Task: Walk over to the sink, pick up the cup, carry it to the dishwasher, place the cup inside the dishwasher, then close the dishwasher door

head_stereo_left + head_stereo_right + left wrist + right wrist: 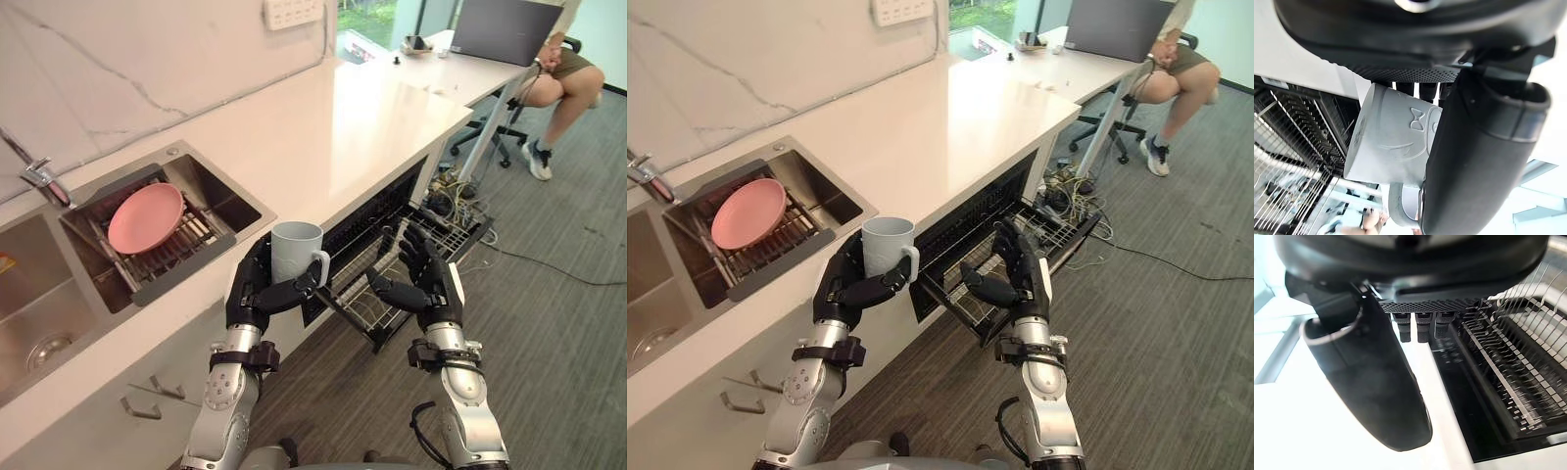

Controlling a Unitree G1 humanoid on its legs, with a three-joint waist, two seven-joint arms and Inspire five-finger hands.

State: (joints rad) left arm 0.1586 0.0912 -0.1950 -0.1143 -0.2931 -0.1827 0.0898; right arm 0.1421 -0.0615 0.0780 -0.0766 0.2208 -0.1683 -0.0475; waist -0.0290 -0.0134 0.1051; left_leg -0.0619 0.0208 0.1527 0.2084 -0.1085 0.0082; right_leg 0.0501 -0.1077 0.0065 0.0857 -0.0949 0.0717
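**Passing the cup from the left hand to the right**

The long white table (323, 127) runs along the wall. Under its front edge the dishwasher (367, 220) stands open, with its wire rack (387, 308) drawn out toward the robot. The sink (220, 201) is set into the table to the left and holds a pink plate (145, 217) on a drainer.

The cup (294, 250) is upright in the air just in front of the table edge. It sits above and left of the rack, with its handle turned toward the dishwasher. The left hand (257, 294) grips it from behind, with fingers wrapped round the wall and the thumb across the front, below the handle. The right hand (426, 279) hovers over the rack with its fingers loosely spread and holds nothing.

The step in hand appears to be a handover from the left hand to the right. After that, the robot would carry the cup right and down, clear of the table lip, and keep it level until it is over the rack. It would set the cup between the tines before easing the grip. The right hand is probably best brought to the cup first, to grasp it before the left lets go, which would also leave the left free to swing the door shut.
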